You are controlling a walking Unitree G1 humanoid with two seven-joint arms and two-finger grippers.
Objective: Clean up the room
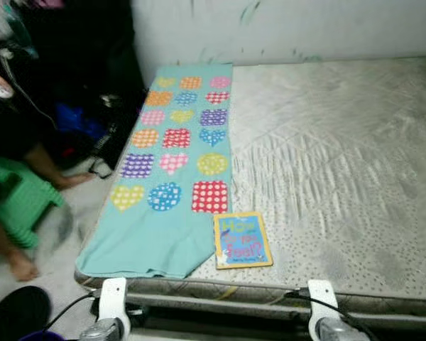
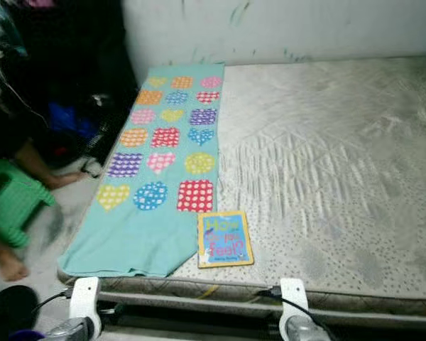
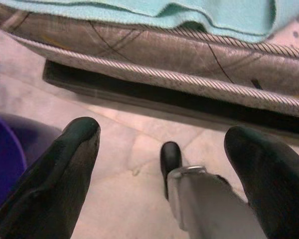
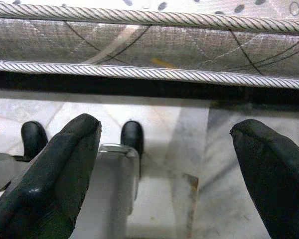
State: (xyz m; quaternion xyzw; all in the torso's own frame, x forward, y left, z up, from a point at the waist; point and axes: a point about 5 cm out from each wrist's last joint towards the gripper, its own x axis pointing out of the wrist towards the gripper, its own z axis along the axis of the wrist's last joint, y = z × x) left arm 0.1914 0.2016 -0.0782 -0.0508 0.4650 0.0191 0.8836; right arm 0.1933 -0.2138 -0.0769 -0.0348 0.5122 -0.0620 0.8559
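Teal cloth [image 1: 163, 177], soft and limp, is best pinched at its lower-left corner; book [image 1: 242, 240] is stiff. Both grippers [image 3: 162, 149] [image 4: 164, 149] are held apart, empty.

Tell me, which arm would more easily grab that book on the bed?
Probably the right. The book lies near the mattress edge, between the arms but nearer the right gripper, which hangs open below. The left gripper, also open, sits in front of the teal blanket.

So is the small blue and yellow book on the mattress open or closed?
Closed. The small blue and yellow book lies flat near the grey mattress edge, front cover up, beside the turquoise patterned cloth.
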